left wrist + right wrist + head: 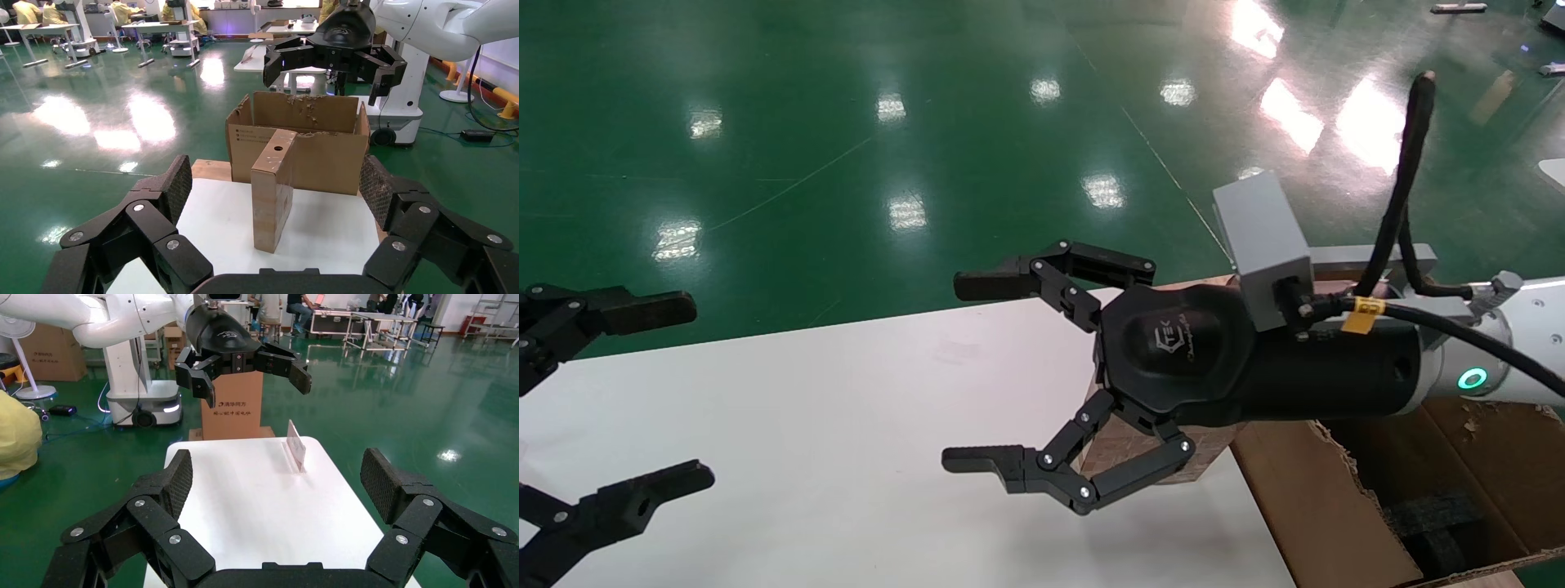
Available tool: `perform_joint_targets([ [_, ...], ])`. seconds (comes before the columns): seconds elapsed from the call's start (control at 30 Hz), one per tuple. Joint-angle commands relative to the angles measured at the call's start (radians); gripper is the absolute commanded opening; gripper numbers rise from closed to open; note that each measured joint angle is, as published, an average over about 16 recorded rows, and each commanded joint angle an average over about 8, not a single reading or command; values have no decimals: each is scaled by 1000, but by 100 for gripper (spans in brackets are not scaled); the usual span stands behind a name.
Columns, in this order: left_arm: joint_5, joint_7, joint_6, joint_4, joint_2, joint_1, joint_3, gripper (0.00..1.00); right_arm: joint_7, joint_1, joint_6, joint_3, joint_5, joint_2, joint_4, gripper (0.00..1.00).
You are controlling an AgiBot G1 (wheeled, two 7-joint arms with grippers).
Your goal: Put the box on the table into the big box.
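Observation:
The small brown taped box (272,190) stands on edge on the white table (330,226), its round hole facing up, just in front of the big box (324,153). In the head view the box (1128,447) is mostly hidden under my right gripper (970,371), which hovers above it, open and empty, pointing left along the table (846,457). My left gripper (682,392) is open and empty at the table's left end, facing the box from a distance. The big box (1328,514) sits off the table's right end with black foam (1426,523) inside.
A small clear card stand (295,445) is upright near the table's far edge (257,496) in the right wrist view. A second brown carton (235,407) with print stands on the floor behind my left gripper (242,361). Green floor surrounds the table.

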Motion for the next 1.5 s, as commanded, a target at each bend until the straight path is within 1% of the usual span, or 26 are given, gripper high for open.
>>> perform_joint_targets([
  [0.03,0,0,0,0,0,0,0,100,0,0,0,0,0,0,0,100],
  [0.8,0,0,0,0,0,0,0,100,0,-1,0,1,-1,0,0,100],
  [1.0,0,0,0,0,0,0,0,99,-19,0,-8,-1,-24,17,-22,100],
  [1.03,0,0,0,0,0,0,0,95,-26,0,-12,-2,-31,21,-31,100],
  [1.07,0,0,0,0,0,0,0,87,-34,1,-16,-2,-39,26,-43,100],
  [1.27,0,0,0,0,0,0,0,13,-93,19,-58,-11,-80,46,-130,100],
  [1.3,0,0,0,0,0,0,0,5,-103,24,-65,-16,-87,48,-144,100],
  [1.33,0,0,0,0,0,0,0,0,-113,28,-71,-21,-93,50,-157,100],
  [1.5,0,0,0,0,0,0,0,0,-167,46,-89,-63,-122,66,-216,100],
])
